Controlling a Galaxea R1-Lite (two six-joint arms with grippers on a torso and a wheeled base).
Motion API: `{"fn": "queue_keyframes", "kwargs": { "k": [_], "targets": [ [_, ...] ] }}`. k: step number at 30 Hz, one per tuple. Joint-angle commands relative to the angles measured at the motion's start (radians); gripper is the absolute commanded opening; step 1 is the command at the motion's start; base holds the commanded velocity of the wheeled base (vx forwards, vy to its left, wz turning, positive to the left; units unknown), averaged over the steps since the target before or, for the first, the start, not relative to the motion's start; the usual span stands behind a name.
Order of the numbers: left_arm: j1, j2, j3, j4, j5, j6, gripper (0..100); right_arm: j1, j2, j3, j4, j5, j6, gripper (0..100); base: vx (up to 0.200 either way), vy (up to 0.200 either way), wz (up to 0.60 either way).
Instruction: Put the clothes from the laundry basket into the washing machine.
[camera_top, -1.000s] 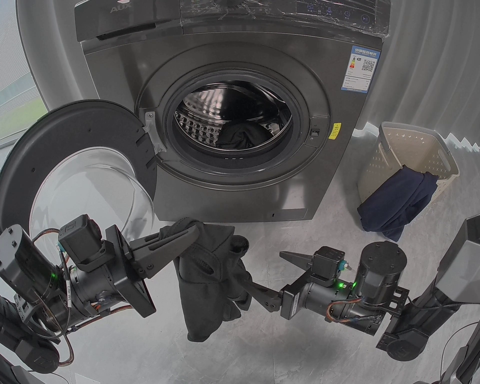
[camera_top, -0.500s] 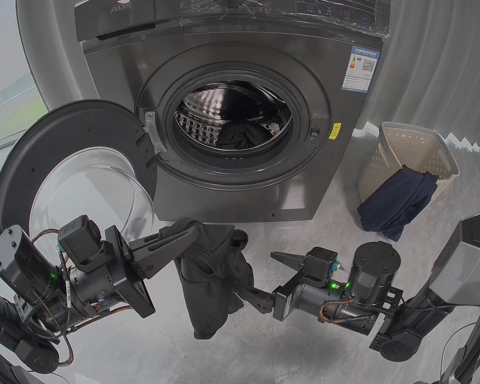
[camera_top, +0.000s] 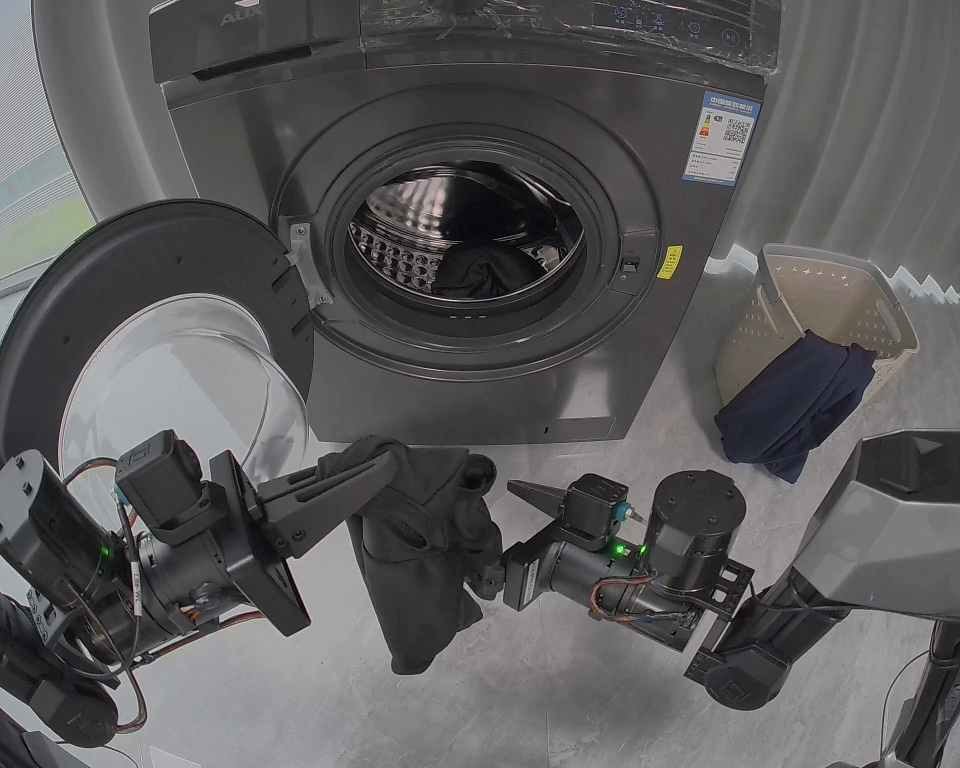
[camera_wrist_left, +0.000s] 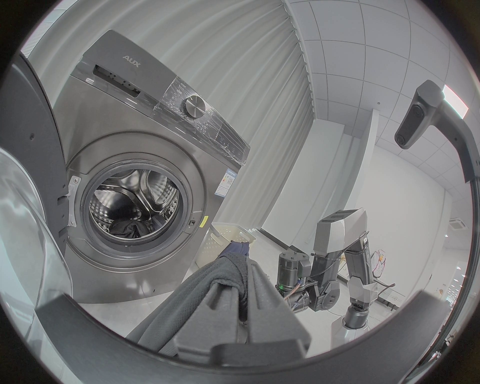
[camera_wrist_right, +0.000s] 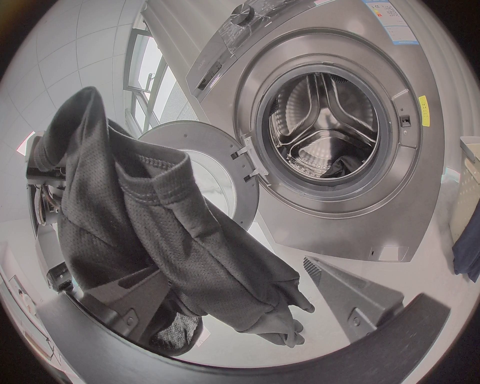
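A dark grey garment (camera_top: 420, 545) hangs in the air in front of the washing machine (camera_top: 640, 330). My left gripper (camera_top: 375, 462) is shut on its top edge, seen close in the left wrist view as cloth (camera_wrist_left: 200, 295) pinched in the gripper (camera_wrist_left: 242, 300). To the right, my right gripper (camera_top: 500, 535) is open, with the garment's lower fold (camera_wrist_right: 200, 250) lying between its fingers (camera_wrist_right: 350, 295). Another dark garment (camera_top: 485, 270) lies inside the drum. The laundry basket (camera_top: 850, 290) stands at the right, a navy garment (camera_top: 795, 405) draped over its front rim.
The washer's round door (camera_top: 150, 310) is swung open to the left, just above my left arm. Bare grey floor (camera_top: 560, 700) lies below both grippers. A curtain (camera_top: 860, 130) hangs behind the basket.
My right arm has moved left toward the hanging garment, so its open fingers now straddle the cloth. The left gripper holds the garment in the same place.
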Motion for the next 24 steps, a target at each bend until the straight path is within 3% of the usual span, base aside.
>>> {"fn": "queue_keyframes", "kwargs": {
  "k": [1,8,16,24],
  "targets": [
    [0.0,0.0,0.001,-0.001,0.0,-0.001,0,0.003,0.025,-0.019,-0.018,0.001,0.001,0,0.0,0.0,0.0],
    [0.0,0.003,0.001,-0.001,0.0,-0.001,0,-0.004,-0.024,0.0,-0.02,0.001,0.003,0,0.0,0.0,0.0],
    [0.026,0.014,-0.001,0.001,0.003,-0.008,0,-0.069,-0.2,0.082,-0.004,-0.001,-0.002,0,0.0,0.0,0.0],
    [0.014,0.046,-0.027,0.001,0.008,-0.008,0,-0.066,-0.288,0.138,-0.004,-0.004,-0.002,0,0.0,0.0,0.0]
  ]
}}
